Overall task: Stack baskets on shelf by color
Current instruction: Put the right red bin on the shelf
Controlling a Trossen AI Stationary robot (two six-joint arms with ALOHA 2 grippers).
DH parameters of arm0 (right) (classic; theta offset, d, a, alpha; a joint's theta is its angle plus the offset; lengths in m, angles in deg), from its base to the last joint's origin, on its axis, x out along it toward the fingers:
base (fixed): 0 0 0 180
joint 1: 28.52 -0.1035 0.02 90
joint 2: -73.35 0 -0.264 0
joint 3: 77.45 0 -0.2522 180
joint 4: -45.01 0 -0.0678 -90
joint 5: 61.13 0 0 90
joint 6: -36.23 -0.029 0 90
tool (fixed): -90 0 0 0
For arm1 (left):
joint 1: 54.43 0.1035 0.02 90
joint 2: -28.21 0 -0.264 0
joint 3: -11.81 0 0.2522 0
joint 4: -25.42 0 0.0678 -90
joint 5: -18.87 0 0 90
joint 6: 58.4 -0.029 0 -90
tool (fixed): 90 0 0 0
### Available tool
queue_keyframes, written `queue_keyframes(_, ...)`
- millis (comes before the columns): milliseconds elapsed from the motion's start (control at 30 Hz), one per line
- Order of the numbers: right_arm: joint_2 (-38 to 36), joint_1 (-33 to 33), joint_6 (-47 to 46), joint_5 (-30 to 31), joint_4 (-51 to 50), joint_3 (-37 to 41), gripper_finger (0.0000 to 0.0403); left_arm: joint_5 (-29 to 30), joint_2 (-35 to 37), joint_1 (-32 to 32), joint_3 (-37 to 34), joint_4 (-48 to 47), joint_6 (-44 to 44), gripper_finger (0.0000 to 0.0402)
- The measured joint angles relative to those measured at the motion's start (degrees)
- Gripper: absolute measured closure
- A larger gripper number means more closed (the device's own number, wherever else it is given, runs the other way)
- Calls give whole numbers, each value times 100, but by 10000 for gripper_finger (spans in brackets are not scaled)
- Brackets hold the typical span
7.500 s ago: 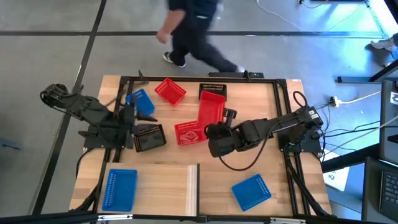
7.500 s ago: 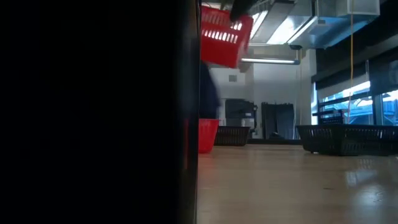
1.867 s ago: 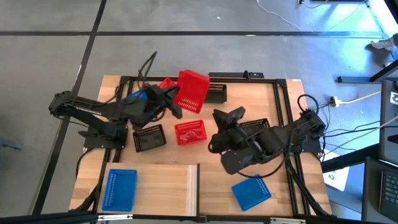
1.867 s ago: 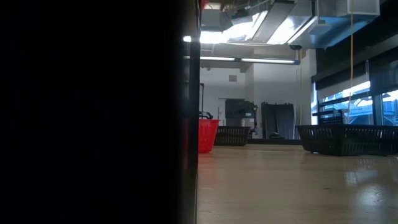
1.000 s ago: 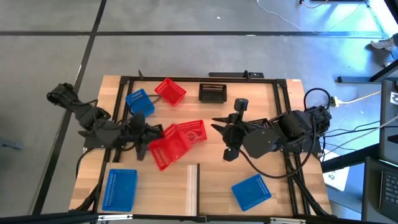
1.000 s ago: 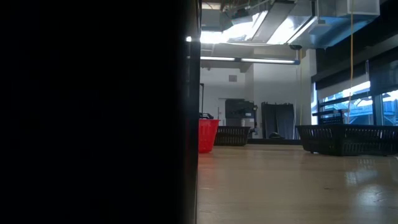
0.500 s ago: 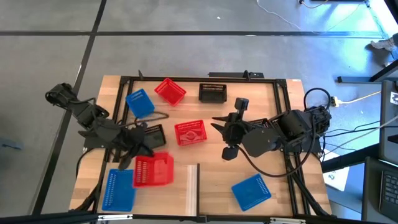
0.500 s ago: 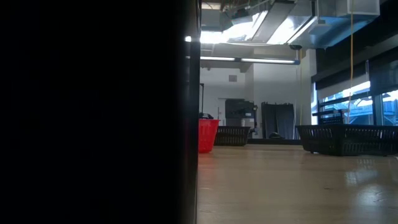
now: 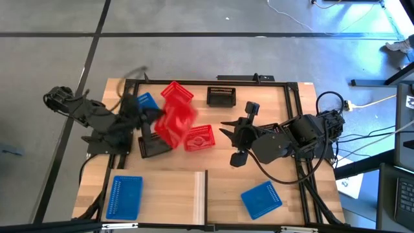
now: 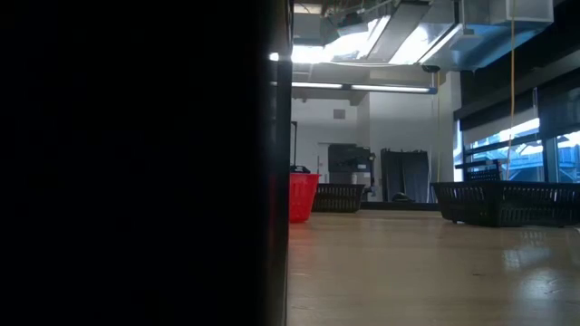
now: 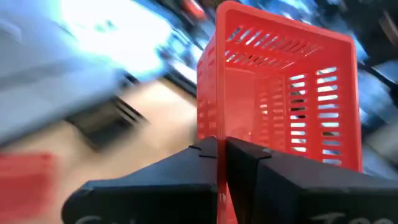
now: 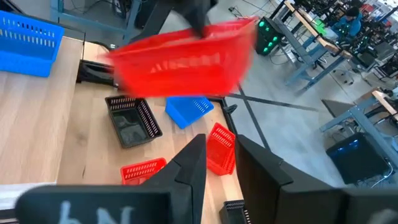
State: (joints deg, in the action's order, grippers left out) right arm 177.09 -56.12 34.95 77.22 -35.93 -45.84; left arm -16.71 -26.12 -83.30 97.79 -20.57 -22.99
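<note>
The red basket in play is off the table, pinched by its wall in the left gripper, whose jaws are closed tight on the mesh; it hangs tilted and blurred above the middle of the tabletop, over a second red basket and just beside a black basket. A third red basket sits at about 12 o'clock from it, with a blue basket at about 10 o'clock and another black basket at about 1 o'clock.

On the pale shelf, at 6 o'clock along the near edge, only one blue basket lies, at its left end. A further blue basket rests on the tabletop off the shelf's right side, at roughly 5 o'clock.

The right gripper waits at 3 o'clock, jaws slightly open and holding nothing.

By my reading the job is barely begun: no colour is stacked, no red or black basket is on the shelf, and the visible baskets are scattered.
</note>
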Motion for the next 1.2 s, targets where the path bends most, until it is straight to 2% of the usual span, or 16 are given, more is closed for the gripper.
queue_keyframes(67, 0, 0, 0, 0, 0, 0, 316, 894, 0, -89, 23, 72, -135, 401)
queue_keyframes(133, 0, 0, 0, 0, 0, 0, 316, 1491, -2, -168, 23, 64, -124, 401)
queue_keyframes(267, 0, 0, -17, 0, 1, 0, 316, 1856, -85, -242, 22, 88, 13, 401)
queue_keyframes(433, 0, 0, -18, 0, 2, 0, 316, 1807, -174, -251, 21, -195, 521, 401)
queue_keyframes(667, 0, 0, -18, 2, 2, 0, 316, 1451, -225, -681, 16, -1524, 2771, 401)
queue_keyframes(800, 0, 0, -41, -1, 2, 0, 316, 956, -223, -869, 16, -1848, 3449, 401)
queue_keyframes(1067, 0, 84, -716, -197, 13, 0, 316, 1002, -466, -868, 16, -1931, 3490, 401)
queue_keyframes(1200, 0, 123, -544, -563, 12, 1, 316, 249, -436, -865, 16, -1930, 2438, 401)
